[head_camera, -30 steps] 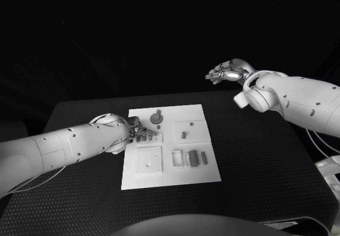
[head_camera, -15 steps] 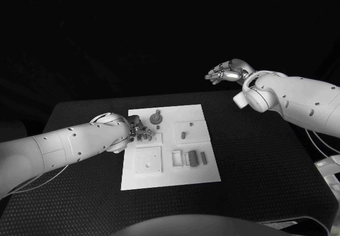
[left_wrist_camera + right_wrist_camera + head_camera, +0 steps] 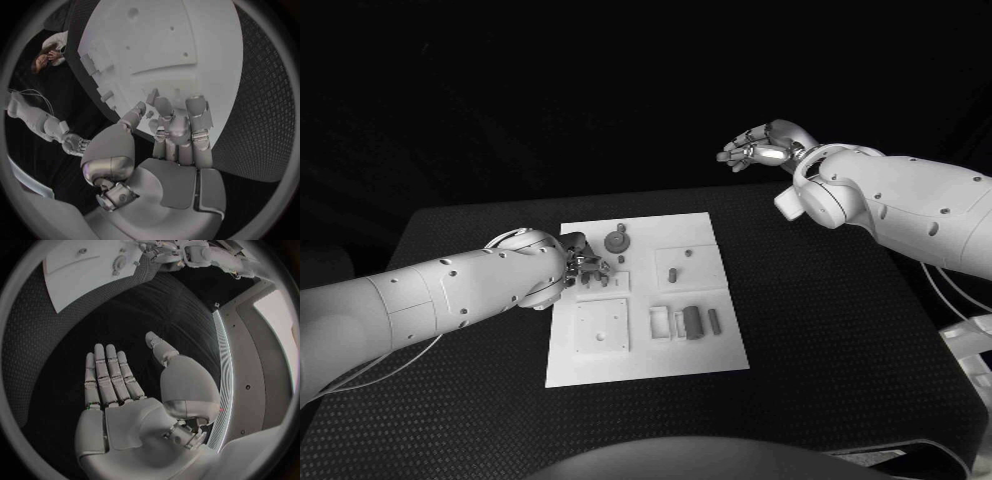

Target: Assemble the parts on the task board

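The white task board [image 3: 646,355] lies in the middle of the table. On it are a round grey part [image 3: 616,241], a small peg [image 3: 674,272] and several grey bars [image 3: 691,321]. My left hand [image 3: 586,264] rests over the board's left edge beside the round part. Its fingers [image 3: 178,125] are curled down onto the board [image 3: 169,45], and whether they pinch a piece is hidden. My right hand [image 3: 759,147] hangs high beyond the table's far right corner. It holds nothing, and its palm [image 3: 125,390] is flat with the fingers side by side.
A square white plate [image 3: 604,325] with a small recess sits on the near left of the board. Black table surface [image 3: 834,330] stretches to the right of the board. The right forearm [image 3: 906,205] hangs over the table's right side.
The left hand's fingers have shifted slightly on the board's left edge. The right arm has not moved.
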`<state>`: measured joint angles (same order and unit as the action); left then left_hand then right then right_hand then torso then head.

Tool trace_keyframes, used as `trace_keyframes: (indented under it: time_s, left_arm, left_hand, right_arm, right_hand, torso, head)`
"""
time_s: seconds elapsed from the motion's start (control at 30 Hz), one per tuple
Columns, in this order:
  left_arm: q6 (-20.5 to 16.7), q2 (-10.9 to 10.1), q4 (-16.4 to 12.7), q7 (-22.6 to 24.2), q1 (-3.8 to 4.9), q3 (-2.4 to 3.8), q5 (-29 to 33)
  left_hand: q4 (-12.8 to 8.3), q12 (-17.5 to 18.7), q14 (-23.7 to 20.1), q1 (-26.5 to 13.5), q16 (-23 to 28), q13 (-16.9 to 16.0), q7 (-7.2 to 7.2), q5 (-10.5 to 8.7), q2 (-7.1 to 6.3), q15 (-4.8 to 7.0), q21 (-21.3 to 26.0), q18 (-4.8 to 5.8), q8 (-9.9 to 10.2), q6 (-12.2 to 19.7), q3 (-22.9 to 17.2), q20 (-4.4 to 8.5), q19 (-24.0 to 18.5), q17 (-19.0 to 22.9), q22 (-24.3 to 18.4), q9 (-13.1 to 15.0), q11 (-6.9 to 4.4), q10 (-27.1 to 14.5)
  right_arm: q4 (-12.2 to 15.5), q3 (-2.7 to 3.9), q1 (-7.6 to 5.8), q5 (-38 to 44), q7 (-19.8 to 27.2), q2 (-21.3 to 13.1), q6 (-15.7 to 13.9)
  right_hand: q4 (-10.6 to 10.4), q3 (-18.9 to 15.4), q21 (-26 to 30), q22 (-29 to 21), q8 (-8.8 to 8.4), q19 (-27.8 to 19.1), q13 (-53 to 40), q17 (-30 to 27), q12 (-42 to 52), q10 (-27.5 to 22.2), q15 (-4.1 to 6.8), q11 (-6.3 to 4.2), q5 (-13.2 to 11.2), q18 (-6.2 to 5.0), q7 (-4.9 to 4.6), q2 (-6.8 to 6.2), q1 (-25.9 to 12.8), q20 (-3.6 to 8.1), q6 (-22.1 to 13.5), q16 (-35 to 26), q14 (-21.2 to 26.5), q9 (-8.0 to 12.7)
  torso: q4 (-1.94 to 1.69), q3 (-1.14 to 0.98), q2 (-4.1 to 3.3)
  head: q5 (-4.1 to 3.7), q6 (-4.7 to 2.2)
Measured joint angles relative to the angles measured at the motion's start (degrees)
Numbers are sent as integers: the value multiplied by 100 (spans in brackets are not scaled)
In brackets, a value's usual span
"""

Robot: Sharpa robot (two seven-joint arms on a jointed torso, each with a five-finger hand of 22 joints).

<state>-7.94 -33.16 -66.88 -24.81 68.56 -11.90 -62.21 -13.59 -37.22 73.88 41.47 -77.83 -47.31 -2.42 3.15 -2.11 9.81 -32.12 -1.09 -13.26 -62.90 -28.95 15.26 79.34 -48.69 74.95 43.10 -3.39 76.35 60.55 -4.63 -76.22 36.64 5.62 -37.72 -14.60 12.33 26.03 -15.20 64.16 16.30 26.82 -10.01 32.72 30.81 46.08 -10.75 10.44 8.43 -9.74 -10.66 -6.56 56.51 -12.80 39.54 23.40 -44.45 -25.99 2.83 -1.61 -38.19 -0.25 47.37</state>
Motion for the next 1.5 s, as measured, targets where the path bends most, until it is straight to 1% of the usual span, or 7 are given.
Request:
trace_keyframes:
  time_s: [0.5, 0.73, 1.0, 1.07, 1.17, 1.37, 1.5]
  left_arm:
    - [41, 48, 92, -21, 1, 2, -36]
    - [95, 81, 133, -39, 2, 2, -143]
    - [128, 106, 146, -45, 3, 3, -207]
    - [131, 112, 147, -45, 4, 5, -208]
    - [135, 117, 146, -44, 10, 8, -204]
    - [151, 115, 137, -41, 16, 10, -174]
    - [166, 102, 129, -40, 20, 12, -119]
  left_hand:
    - [16, 0, -10, 22, 0, 0, -8, 0, -23, -10, 0, 1, 0, 33, -16, -2, -1, 0, -1, -5, 0, 0]
    - [-22, 0, -11, 100, 0, 0, -21, 258, 55, -11, 0, 0, 0, 60, -78, -32, 11, -1, -2, -4, 0, 0]
    - [-28, 0, -19, 106, 0, -1, -23, 257, 61, -20, 0, 0, 0, 72, -83, -32, 10, -1, -2, -4, 0, 0]
    - [-130, 0, -20, 283, 0, 0, -31, 363, 162, -20, 0, 0, 0, 68, -185, -33, 10, -1, -2, -4, -1, 1]
    - [-190, 0, -19, 356, 0, 0, -53, 400, 236, -22, 0, 0, 1, 49, -243, -37, 6, -1, -3, -2, 0, 1]
    - [-254, -22, -3, 613, 0, -1, -72, 404, 204, -51, 0, 1, -21, 49, -268, -65, 20, -1, -3, 4, 1, 0]
    - [-263, -22, 13, 749, 1, -1, -72, 570, 191, -51, 0, 2, -33, 48, -276, -75, 11, -1, -3, 5, 1, -1]
  right_arm:
    - [-11, 0, 1, 0, -1, 20, 9]
    - [-11, 0, 1, -1, -2, 20, 16]
    - [-16, 0, 1, -2, -2, 28, 27]
    - [-18, 0, 1, -2, -2, 29, 29]
    - [-19, 0, 1, -3, -2, 31, 32]
    - [-19, 0, 1, -3, -2, 35, 37]
    - [-19, 0, 1, -4, -3, 35, 40]
  right_hand:
    - [-17, -17, 0, 5, 0, 0, 8, 5, 22, 0, 0, 0, 0, -1, 0, 0, 0, 0, 0, 0, 0, 2]
    - [-33, -1, 0, 11, 0, 0, 8, 10, 22, 0, 0, 0, 0, -1, 0, 0, 0, 0, 0, -23, 0, 5]
    - [-48, -17, 22, 16, 0, 0, 13, 15, 22, 0, 0, 0, 0, -1, 0, 0, 0, 0, 0, -23, 0, 8]
    - [-48, -17, 22, 16, 0, 0, 13, 15, 22, 0, 0, 0, 0, -1, 0, 0, 0, 0, 0, -23, 0, 10]
    - [-49, -17, 22, 16, 0, 0, 13, 15, 22, 0, 0, 0, 0, -1, 0, 0, 0, 0, 0, -23, 0, 10]
    - [-48, -17, 22, 21, 0, 0, 20, 21, 22, 0, 0, 0, 0, -2, 0, 0, 0, 0, 0, -23, 0, 10]
    - [-53, -15, 22, 24, 0, 0, 20, 21, 22, 0, 0, 0, 0, -1, 0, 0, 0, 0, 0, -23, 0, 10]
  torso:
    - [-3, 1, 1]
    - [-3, -2, 2]
    - [1, -2, 2]
    - [1, -2, 2]
    - [1, -2, 2]
    - [0, -2, 2]
    - [-3, -1, 2]
  head:
    - [-1, 15]
    - [-1, 15]
    - [-13, 12]
    - [-15, 12]
    - [-16, 20]
    - [-19, 27]
    - [-19, 31]
